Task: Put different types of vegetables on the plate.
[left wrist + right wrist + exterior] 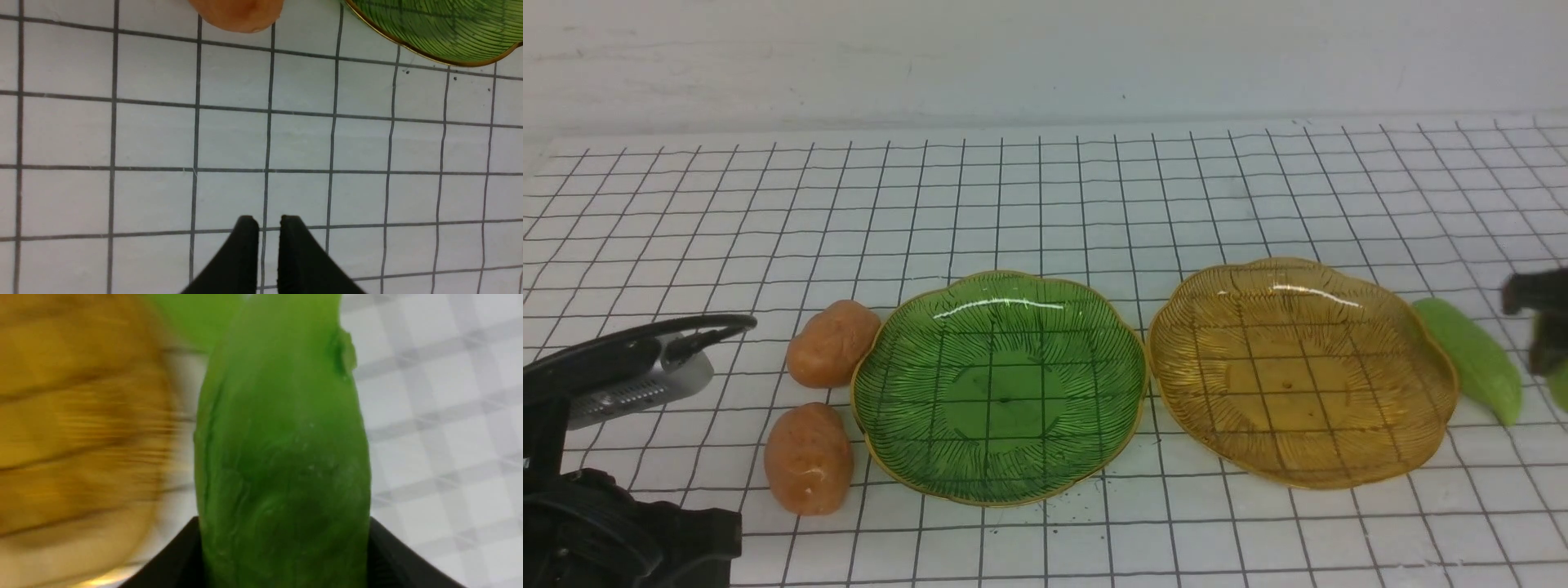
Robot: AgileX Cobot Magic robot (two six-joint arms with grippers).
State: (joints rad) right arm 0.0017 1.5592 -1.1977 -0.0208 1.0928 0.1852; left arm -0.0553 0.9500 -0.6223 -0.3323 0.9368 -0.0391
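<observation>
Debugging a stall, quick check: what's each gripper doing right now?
Left gripper: shut, empty.
Right gripper: shut on a green vegetable.

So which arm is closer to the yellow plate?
Right. The right gripper hangs just right of the yellow plate, clamping a green vegetable; the left gripper sits far beyond the green plate.

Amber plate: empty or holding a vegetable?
Empty. Only the grid shows through the amber plate; one green vegetable lies beside its right rim, the other green vegetable is in the right gripper.
</observation>
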